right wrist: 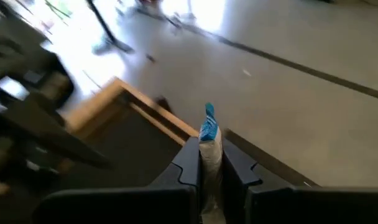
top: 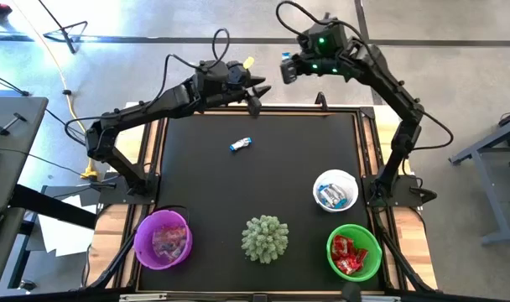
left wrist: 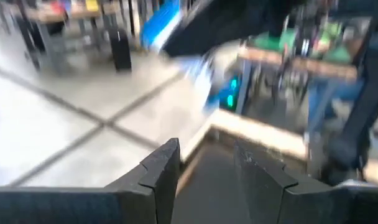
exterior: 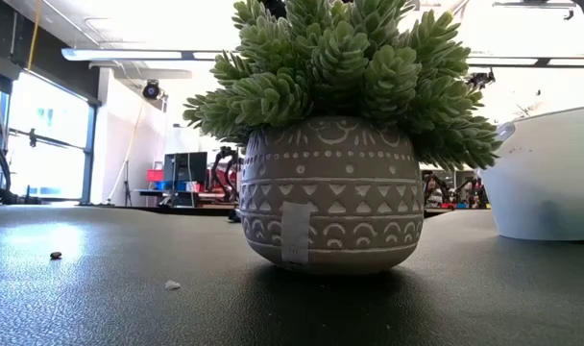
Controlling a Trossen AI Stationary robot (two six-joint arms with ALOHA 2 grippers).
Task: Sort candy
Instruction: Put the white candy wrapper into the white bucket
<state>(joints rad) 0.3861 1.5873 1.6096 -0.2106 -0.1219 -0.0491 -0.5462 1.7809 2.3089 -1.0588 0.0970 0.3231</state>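
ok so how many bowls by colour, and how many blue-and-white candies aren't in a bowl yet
purple bowl: 1
white bowl: 1
green bowl: 1
blue-and-white candy loose on the mat: 1
blue-and-white candy pinched in the right gripper: 1
total: 3 bowls, 2 candies outside them

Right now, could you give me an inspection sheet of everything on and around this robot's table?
Surface: black mat on a wooden table.
Job's things: one blue-and-white candy loose on the mat; more in the white bowl; red ones in the green bowl; pinkish ones in the purple bowl.
Clutter: potted spiky plant; small crumbs on the mat.
Grippers: left tool open, empty; right tool shut on a blue-and-white candy; both above the far edge.
Cables: along both arms.
Surroundings: grey floor, workshop benches.
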